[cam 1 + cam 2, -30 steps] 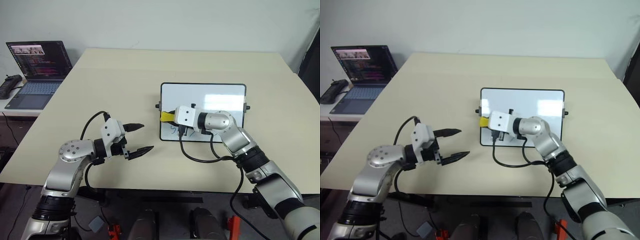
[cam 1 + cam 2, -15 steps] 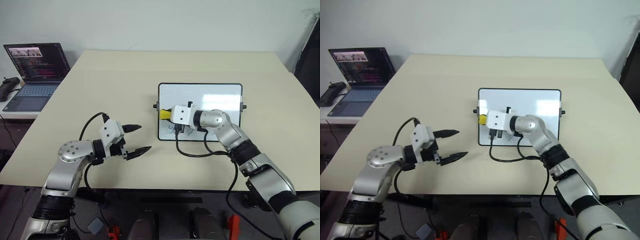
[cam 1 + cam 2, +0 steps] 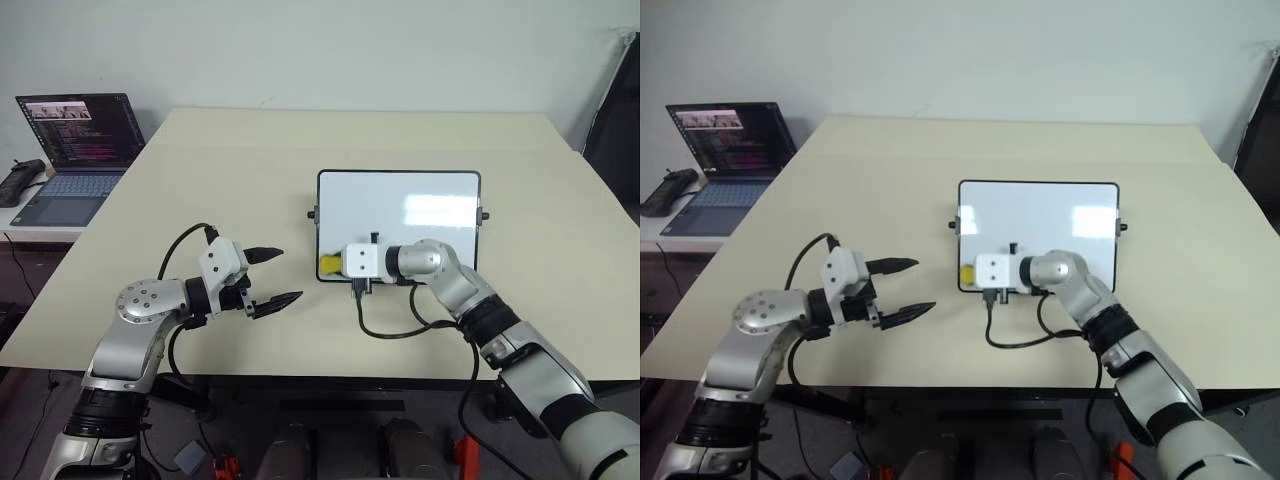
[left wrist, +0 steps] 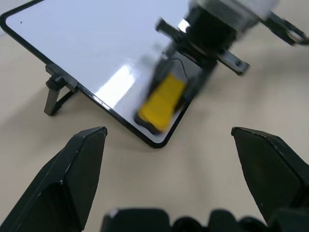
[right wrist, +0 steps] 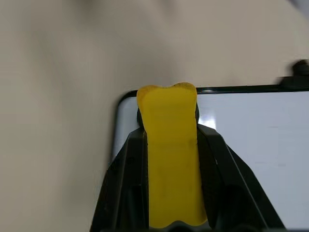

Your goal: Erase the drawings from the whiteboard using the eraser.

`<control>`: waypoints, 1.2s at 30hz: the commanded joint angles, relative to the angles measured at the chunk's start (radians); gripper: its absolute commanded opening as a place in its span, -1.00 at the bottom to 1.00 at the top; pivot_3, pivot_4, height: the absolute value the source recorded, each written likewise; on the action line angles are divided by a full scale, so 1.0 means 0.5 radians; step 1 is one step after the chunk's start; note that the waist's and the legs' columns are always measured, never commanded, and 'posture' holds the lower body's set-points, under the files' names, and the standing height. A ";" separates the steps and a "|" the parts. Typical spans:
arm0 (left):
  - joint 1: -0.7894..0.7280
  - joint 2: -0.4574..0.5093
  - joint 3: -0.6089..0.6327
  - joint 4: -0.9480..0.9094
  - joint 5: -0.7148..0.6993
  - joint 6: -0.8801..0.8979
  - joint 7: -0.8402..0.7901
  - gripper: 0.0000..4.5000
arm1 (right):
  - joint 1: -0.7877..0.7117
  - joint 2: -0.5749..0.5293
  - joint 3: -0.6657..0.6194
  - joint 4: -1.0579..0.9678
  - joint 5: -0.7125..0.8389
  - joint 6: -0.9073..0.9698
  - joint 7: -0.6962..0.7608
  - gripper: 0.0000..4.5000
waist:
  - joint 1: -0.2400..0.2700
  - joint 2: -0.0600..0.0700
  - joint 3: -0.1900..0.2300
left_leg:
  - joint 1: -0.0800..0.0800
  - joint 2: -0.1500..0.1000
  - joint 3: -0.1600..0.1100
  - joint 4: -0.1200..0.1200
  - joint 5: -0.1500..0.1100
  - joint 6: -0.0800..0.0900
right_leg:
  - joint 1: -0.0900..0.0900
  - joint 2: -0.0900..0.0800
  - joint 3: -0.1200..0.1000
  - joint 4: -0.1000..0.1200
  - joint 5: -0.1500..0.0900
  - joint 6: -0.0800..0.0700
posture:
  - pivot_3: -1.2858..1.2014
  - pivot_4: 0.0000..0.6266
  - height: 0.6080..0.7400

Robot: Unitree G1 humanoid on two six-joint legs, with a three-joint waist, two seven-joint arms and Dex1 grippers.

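The whiteboard (image 3: 400, 200) lies on the beige table (image 3: 230, 170), right of centre, and the surface I can see is plain white. My right gripper (image 3: 338, 264) is shut on the yellow eraser (image 5: 171, 159), which its black fingers (image 5: 123, 164) clamp from both sides. The eraser (image 3: 329, 264) rests at the board's near left corner. The drawings are hidden under the right hand. Left of the board, my left gripper (image 3: 291, 274) hovers over bare table, open and holding nothing, its tips pointing toward that corner.
An open laptop (image 3: 70, 150) and a black controller (image 3: 20, 180) sit on a low side table at far left. A black cable (image 3: 395, 330) loops from my right wrist over the table's near edge. Open tabletop lies behind and left of the board.
My right gripper has slid the eraser down the board toward its near left corner. The left gripper has stayed put. The camera view shifted slightly.
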 commanded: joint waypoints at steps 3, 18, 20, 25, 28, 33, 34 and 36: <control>-0.065 0.027 0.027 0.018 0.001 -0.055 -0.004 1.00 | 0.115 -0.073 0.017 -0.037 -0.053 0.258 0.105 -0.56 | 0.008 0.000 0.000 | 0.003 0.000 -0.001 0.000 0.000 0.001 | 0.000 -0.001 0.000 0.000 -0.006 -0.011 | 0.03 -0.52 1.00; -0.161 0.028 0.051 0.025 -0.071 -0.022 -0.029 1.00 | 0.041 -0.538 -0.668 -1.357 0.779 1.067 0.628 -0.56 | 0.036 0.003 0.004 | -0.056 -0.001 -0.007 -0.003 0.000 -0.002 | -0.048 -0.003 -0.003 -0.002 0.008 -0.007 | 0.03 -0.52 1.00; -0.168 0.033 0.055 0.026 -0.078 -0.016 -0.034 1.00 | 0.097 -0.725 -0.813 -1.515 0.896 1.192 0.698 -0.56 | 0.043 0.002 0.004 | -0.062 -0.002 -0.007 -0.005 -0.002 -0.003 | -0.052 -0.004 -0.003 -0.005 0.006 -0.006 | 0.03 -0.52 1.00; -0.193 0.035 0.047 0.039 -0.084 -0.006 -0.043 1.00 | 0.374 -1.168 -1.020 -1.608 0.936 1.245 0.756 -0.56 | 0.049 0.002 0.004 | -0.062 -0.003 -0.001 -0.006 -0.007 -0.003 | -0.043 -0.005 -0.005 -0.023 0.003 -0.003 | 0.03 -0.52 1.00; -0.219 0.033 0.034 0.066 -0.077 -0.010 -0.056 1.00 | 0.571 -1.361 -1.085 -1.600 0.870 1.197 0.737 -0.56 | 0.042 0.002 0.005 | -0.061 -0.002 0.000 -0.007 -0.008 -0.003 | -0.040 -0.005 -0.005 -0.025 0.003 -0.003 | 0.03 -0.52 1.00; -0.294 0.029 0.012 0.083 -0.078 0.009 -0.080 1.00 | 0.836 -1.566 -1.194 -1.609 0.869 1.166 0.719 -0.56 | 0.038 0.002 0.005 | -0.058 -0.001 0.003 -0.006 -0.008 -0.003 | -0.038 -0.004 -0.004 -0.025 0.003 -0.002 | 0.03 -0.52 1.00; -0.305 0.029 0.009 0.082 -0.078 0.011 -0.083 1.00 | 0.853 -1.580 -1.202 -1.605 0.872 1.158 0.708 -0.56 | 0.037 0.002 0.005 | -0.058 -0.001 0.003 -0.006 -0.008 -0.003 | -0.037 -0.004 -0.004 -0.025 0.003 -0.002 | 0.03 -0.52 1.00; -0.317 0.031 0.004 0.072 -0.079 0.017 -0.089 1.00 | 0.861 -1.591 -1.211 -1.600 0.885 1.153 0.686 -0.56 | 0.036 0.002 0.005 | -0.057 -0.001 0.005 -0.006 -0.008 -0.003 | -0.037 -0.004 -0.004 -0.026 0.003 -0.002 | 0.03 -0.52 1.00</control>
